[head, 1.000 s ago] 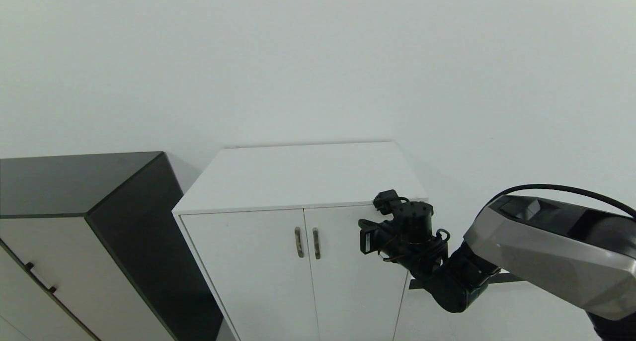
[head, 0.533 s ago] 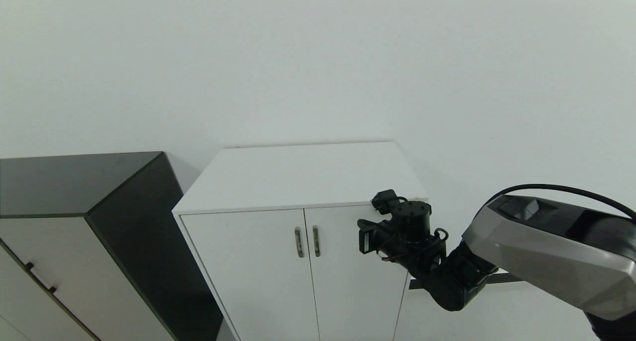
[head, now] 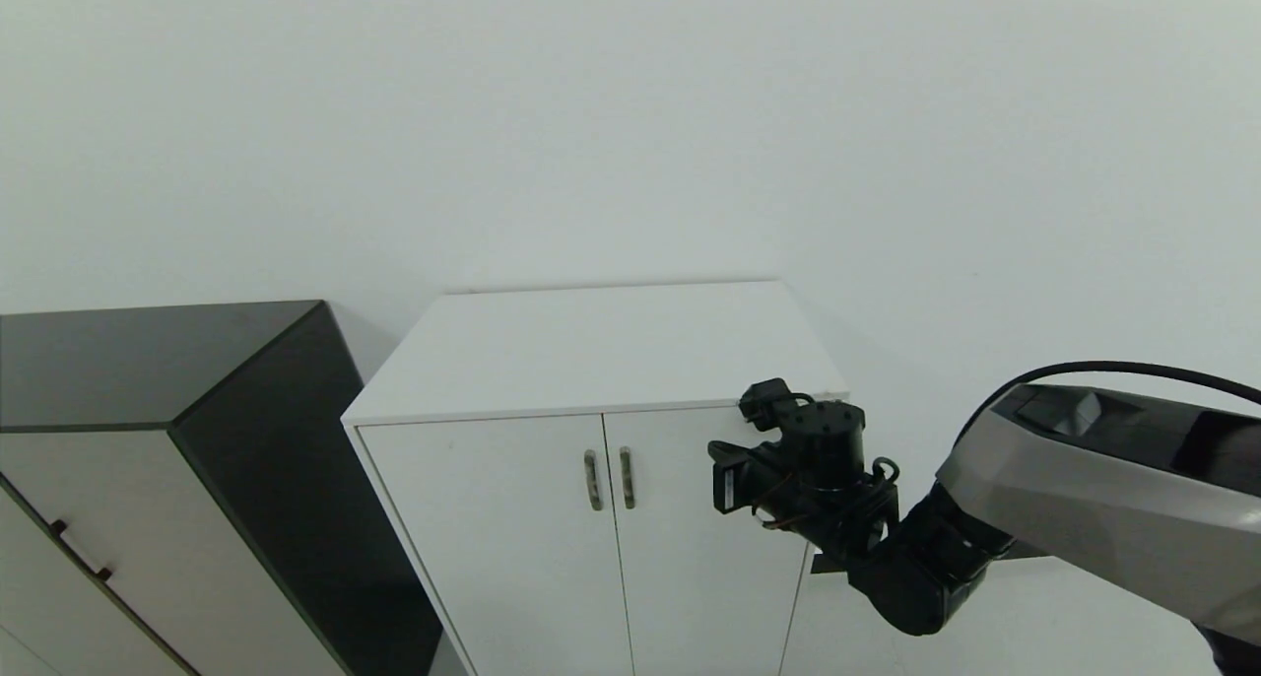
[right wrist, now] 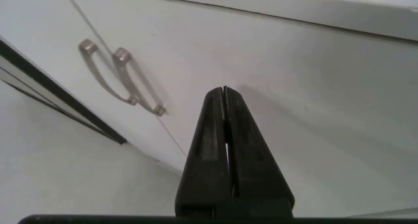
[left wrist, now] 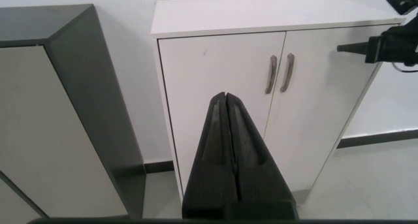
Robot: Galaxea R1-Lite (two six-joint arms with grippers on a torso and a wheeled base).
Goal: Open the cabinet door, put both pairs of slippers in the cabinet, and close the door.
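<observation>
Cabinet door [head: 680,558] — right tool [head: 720,481] before it, dark cabinet [head: 266,479] alongside

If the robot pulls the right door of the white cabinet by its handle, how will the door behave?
The right door is a flat rigid panel, so it probably swings without bending. Its handle is a slim smooth metal bar, perhaps slippery for the right gripper.

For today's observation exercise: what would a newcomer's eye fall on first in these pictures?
A white two-door cabinet with paired metal handles stands closed against the wall. The right arm's black pincer, shut, points at its right door. A dark-topped grey cabinet stands at its left.
</observation>
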